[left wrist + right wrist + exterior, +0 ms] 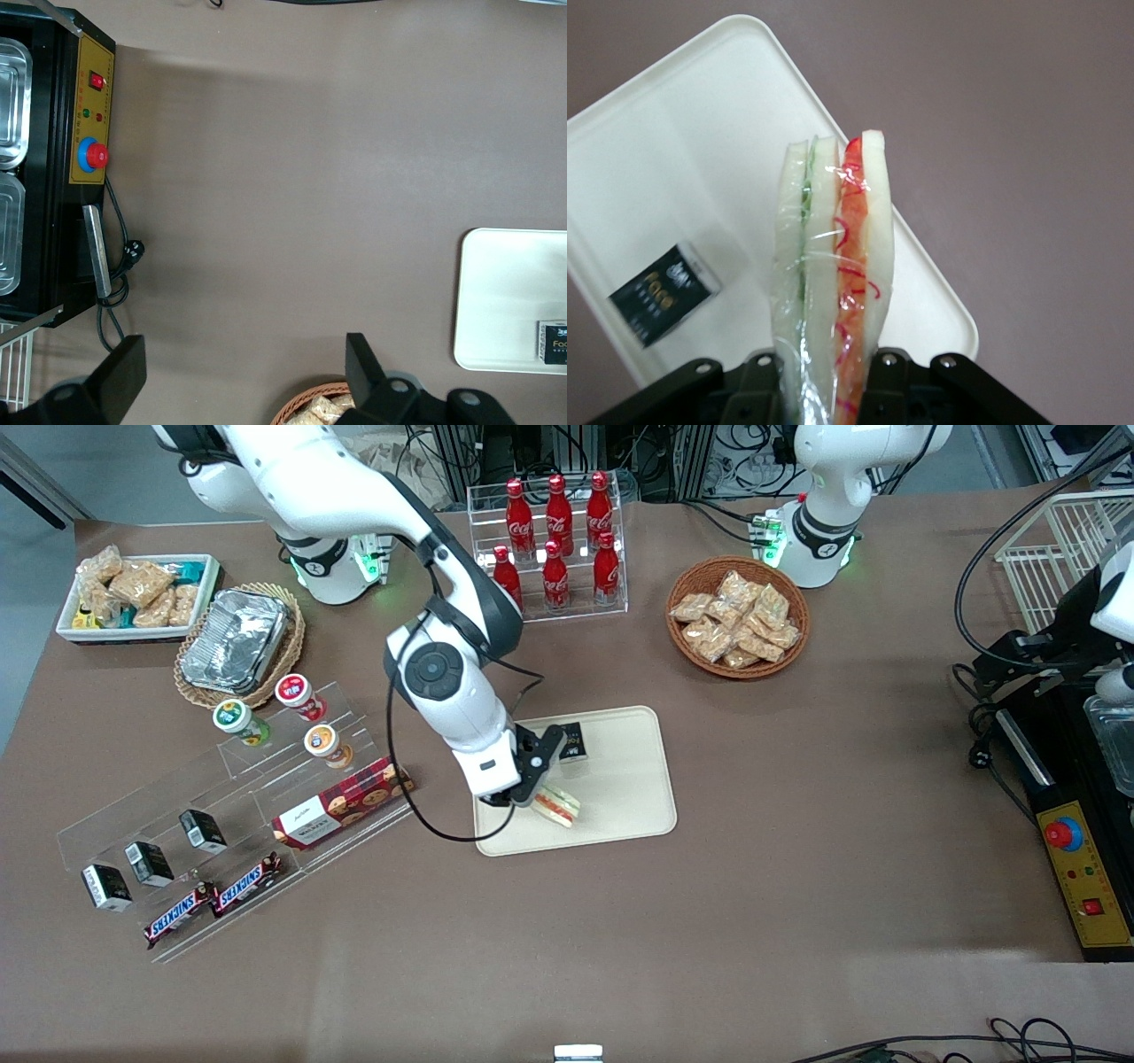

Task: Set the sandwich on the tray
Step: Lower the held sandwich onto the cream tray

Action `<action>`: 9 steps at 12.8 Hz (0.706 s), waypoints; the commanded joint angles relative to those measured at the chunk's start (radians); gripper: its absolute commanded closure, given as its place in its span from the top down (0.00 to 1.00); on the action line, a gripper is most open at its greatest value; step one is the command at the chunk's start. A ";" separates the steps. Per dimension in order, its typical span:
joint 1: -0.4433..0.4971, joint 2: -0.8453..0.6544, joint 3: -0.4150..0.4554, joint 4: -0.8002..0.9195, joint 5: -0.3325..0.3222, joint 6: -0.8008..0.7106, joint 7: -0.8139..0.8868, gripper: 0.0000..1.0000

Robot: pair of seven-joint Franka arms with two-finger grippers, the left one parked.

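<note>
The sandwich (833, 266), a wrapped wedge of white bread with green and orange-red filling, stands on edge between my gripper's (824, 385) fingers, which are shut on it. In the front view the gripper (532, 797) is low over the cream tray (629, 779), near the tray's corner closest to the camera at the working arm's end. The sandwich (558, 804) pokes out below it over the tray surface. I cannot tell whether it touches the tray (682, 177).
A small black packet (574, 741) lies on the tray, farther from the camera than the sandwich. An acrylic rack with cups, a cookie box (341, 804) and Snickers bars stands beside the tray. Cola bottles (556, 540) and a snack basket (737, 617) sit farther back.
</note>
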 commanded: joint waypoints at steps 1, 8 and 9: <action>0.015 0.107 0.014 0.078 0.030 0.080 -0.100 0.00; 0.021 0.198 0.030 0.088 0.026 0.182 -0.241 0.00; 0.030 0.204 0.030 0.089 0.026 0.191 -0.267 0.00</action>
